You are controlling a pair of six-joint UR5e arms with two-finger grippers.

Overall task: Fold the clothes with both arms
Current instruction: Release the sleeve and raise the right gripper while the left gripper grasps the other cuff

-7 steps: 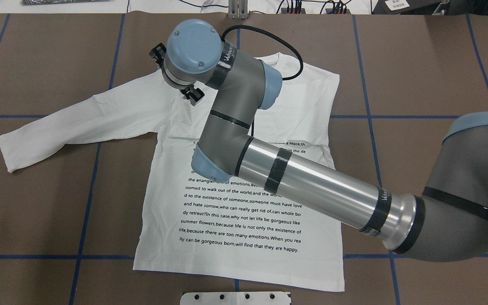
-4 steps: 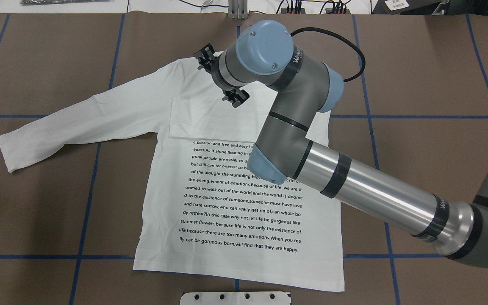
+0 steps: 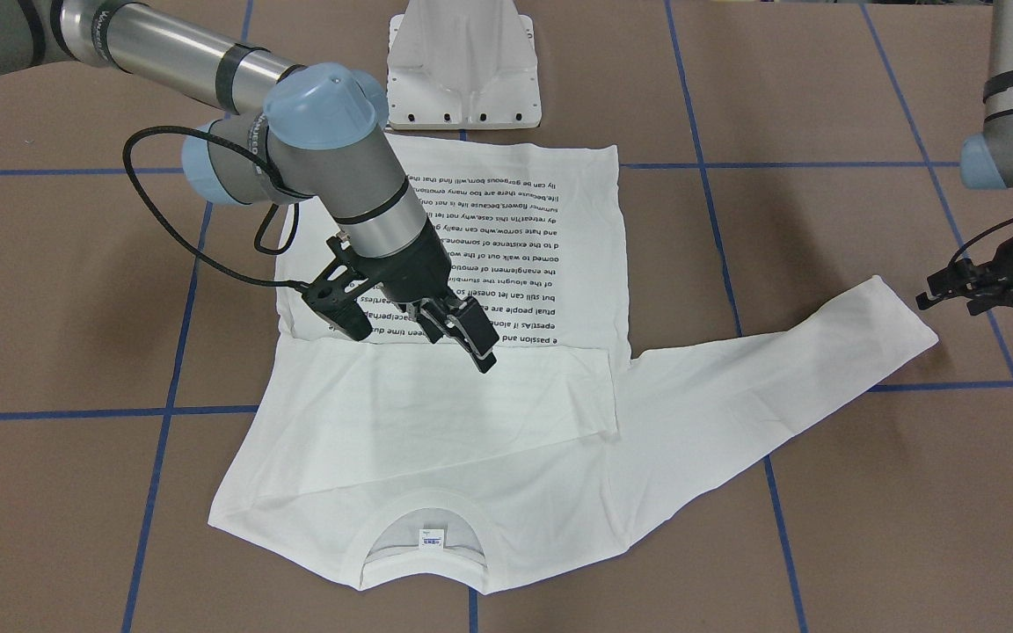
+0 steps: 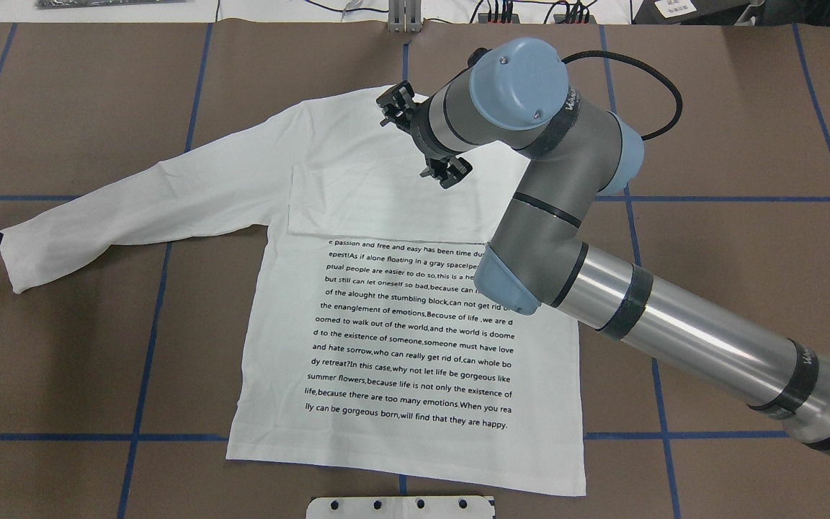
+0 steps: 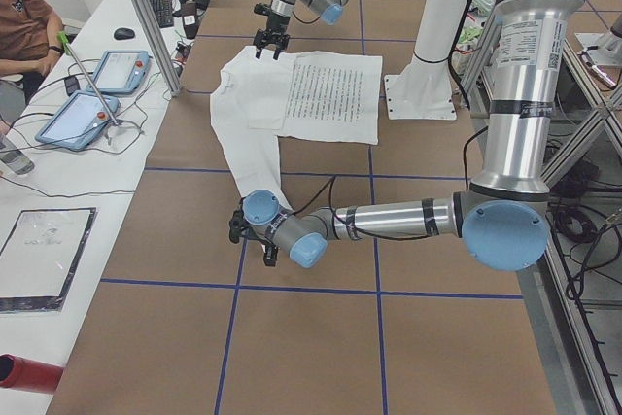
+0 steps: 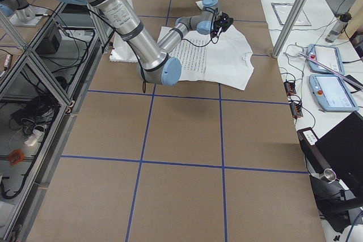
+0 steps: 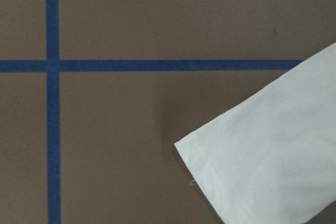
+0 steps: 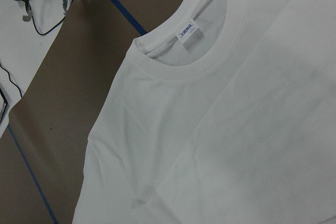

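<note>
The white long-sleeved T-shirt [image 4: 400, 216] lies flat on the brown table, black text facing up. One sleeve is folded across the chest [image 3: 436, 396]. The other sleeve stretches out to its cuff [image 4: 15, 252]. The ribbed collar [image 3: 423, 514] with its neck label [image 8: 189, 31] points away from the robot. My right gripper [image 3: 462, 347] rests open and empty at the folded sleeve's edge. My left gripper [image 3: 933, 297] hangs open just off the outstretched cuff [image 7: 262, 171], touching nothing.
The white pedestal [image 3: 462, 70] stands at the shirt's hem. Blue tape lines [image 4: 148, 317] grid the brown table. In the exterior left view a person [image 5: 19, 17] sits at a side bench with tablets [image 5: 97, 89] and cables.
My right arm has swung rightward across the shirt's top, from its left shoulder to near the collar. My left gripper has come into the overhead view beside the cuff.
</note>
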